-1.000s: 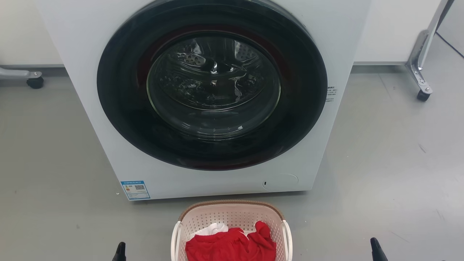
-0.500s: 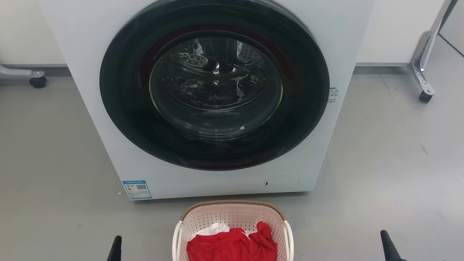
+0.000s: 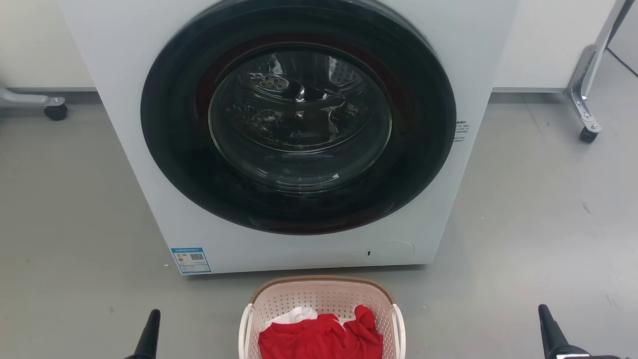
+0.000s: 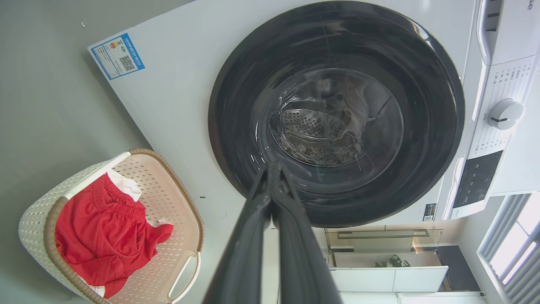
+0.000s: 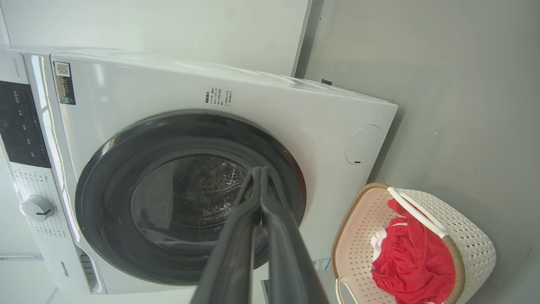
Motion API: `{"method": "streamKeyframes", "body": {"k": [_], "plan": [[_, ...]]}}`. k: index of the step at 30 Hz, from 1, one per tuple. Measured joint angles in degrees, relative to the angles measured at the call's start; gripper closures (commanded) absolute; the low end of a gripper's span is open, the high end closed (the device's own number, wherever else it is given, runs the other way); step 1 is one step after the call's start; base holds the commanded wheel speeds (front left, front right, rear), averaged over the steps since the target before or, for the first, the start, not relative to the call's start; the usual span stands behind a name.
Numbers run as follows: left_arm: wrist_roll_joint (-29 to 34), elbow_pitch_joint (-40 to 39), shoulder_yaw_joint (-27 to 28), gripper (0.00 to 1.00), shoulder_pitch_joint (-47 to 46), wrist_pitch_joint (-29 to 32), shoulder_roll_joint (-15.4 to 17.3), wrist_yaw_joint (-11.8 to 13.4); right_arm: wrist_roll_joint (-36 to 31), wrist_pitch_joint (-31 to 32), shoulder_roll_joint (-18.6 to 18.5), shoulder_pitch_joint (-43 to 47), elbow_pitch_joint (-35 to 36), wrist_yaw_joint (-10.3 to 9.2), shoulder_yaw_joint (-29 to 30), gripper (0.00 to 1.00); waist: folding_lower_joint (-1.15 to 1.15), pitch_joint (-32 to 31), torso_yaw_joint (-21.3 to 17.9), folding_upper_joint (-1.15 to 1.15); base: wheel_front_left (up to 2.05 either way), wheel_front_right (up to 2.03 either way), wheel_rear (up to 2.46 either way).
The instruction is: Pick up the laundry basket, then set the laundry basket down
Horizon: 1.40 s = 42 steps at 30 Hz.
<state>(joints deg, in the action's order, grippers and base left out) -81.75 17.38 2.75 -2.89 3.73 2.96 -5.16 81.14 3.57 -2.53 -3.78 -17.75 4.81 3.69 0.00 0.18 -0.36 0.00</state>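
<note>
The laundry basket (image 3: 321,299), pale pink-cream and perforated with a brown woven-look rim and white side handles, stands on the grey floor just in front of the washer. It holds red and white clothes. It also appears in the left wrist view, laundry basket (image 4: 168,198), and in the right wrist view, laundry basket (image 5: 468,236). My left gripper (image 3: 151,321) is left of the basket, well apart from it; my left gripper (image 4: 273,169) has its fingers pressed together, empty. My right gripper (image 3: 544,316) is far right of the basket; my right gripper (image 5: 258,173) is shut and empty too.
A white front-loading washer (image 3: 124,99) with a dark round glass door (image 3: 299,114), closed, stands right behind the basket. Metal frame legs on castors (image 3: 588,134) are at the back right, another castor (image 3: 56,111) at the back left. Grey floor (image 3: 538,224) lies on both sides.
Both gripper tips have spread outward and risen a little in the head view, left one leftward, right one rightward. The camera has shifted slightly. The basket has stayed put.
</note>
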Motion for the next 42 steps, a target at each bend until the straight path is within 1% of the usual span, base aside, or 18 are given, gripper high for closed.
{"method": "streamKeyframes", "body": {"k": [14, 42], "plan": [[-9.31, -0.10, 2.45, 1.00, -1.70, 2.77, -0.47, -1.96, 10.31, 2.88, 0.05, -1.29, 0.33, 2.08, 3.82, 1.00, 0.00, -0.08, 0.36, 0.00, 0.00, 0.00, 0.00], [-9.89, -0.10, 2.49, 1.00, -1.71, 2.77, -0.53, -1.96, 10.35, 2.93, 0.07, -1.48, 0.37, 2.09, 3.87, 1.00, 0.00, -0.08, 0.36, 0.00, 0.00, 0.00, 0.00]]}}
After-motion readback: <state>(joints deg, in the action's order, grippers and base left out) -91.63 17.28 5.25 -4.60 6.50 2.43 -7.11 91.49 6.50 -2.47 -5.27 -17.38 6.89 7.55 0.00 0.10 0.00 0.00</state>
